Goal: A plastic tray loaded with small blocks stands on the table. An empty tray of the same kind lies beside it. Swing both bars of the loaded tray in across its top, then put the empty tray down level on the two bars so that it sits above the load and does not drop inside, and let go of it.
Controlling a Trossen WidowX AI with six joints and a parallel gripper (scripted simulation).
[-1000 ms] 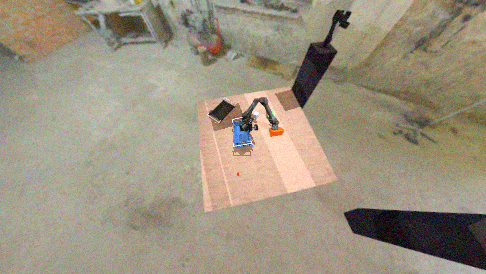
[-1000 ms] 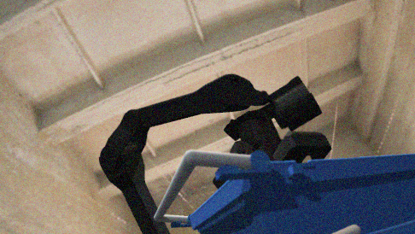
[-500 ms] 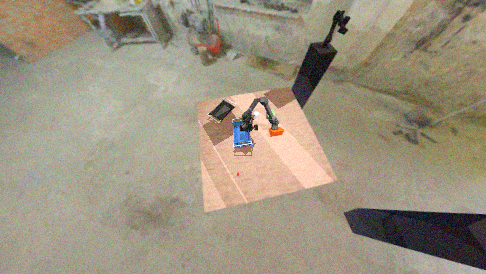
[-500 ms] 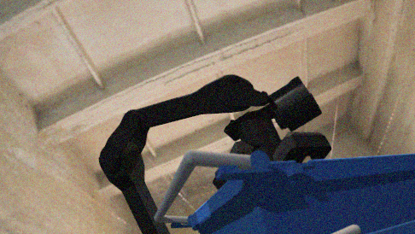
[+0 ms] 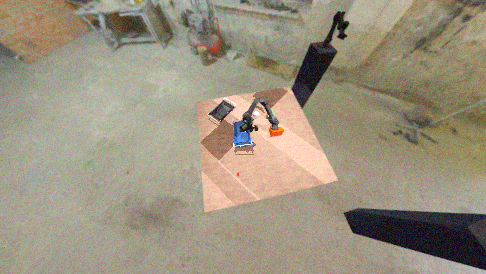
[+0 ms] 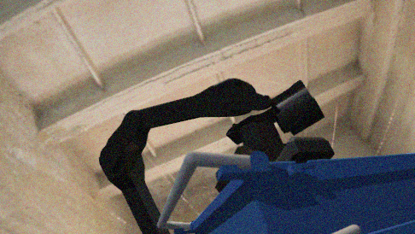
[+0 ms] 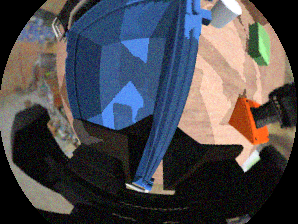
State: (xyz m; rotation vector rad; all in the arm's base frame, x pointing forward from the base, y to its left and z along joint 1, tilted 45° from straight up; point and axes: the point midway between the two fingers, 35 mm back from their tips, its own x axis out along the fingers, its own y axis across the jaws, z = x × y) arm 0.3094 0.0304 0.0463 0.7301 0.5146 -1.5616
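Note:
My gripper (image 5: 246, 128) (image 7: 143, 185) is shut on the long rim of a blue plastic tray (image 5: 242, 135) (image 6: 307, 196) (image 7: 127, 63). The wrist view shows the tray's inside bare, with no blocks in it. The tray hangs tilted a little above the table, with a shadow under it. One grey wire bar (image 6: 218, 159) of the blue tray is swung out past its end. A dark tray (image 5: 221, 110) with pale bars at its ends lies flat at the back left of the table, apart from the blue tray. I cannot make out its load.
The arm's orange base (image 5: 276, 131) (image 7: 245, 123) stands right of the blue tray. A green piece (image 7: 261, 42) and a white piece (image 7: 229, 7) sit near it. A small red dot (image 5: 238, 173) marks the brown table (image 5: 280, 170). A dark pillar (image 5: 312, 67) stands behind the table.

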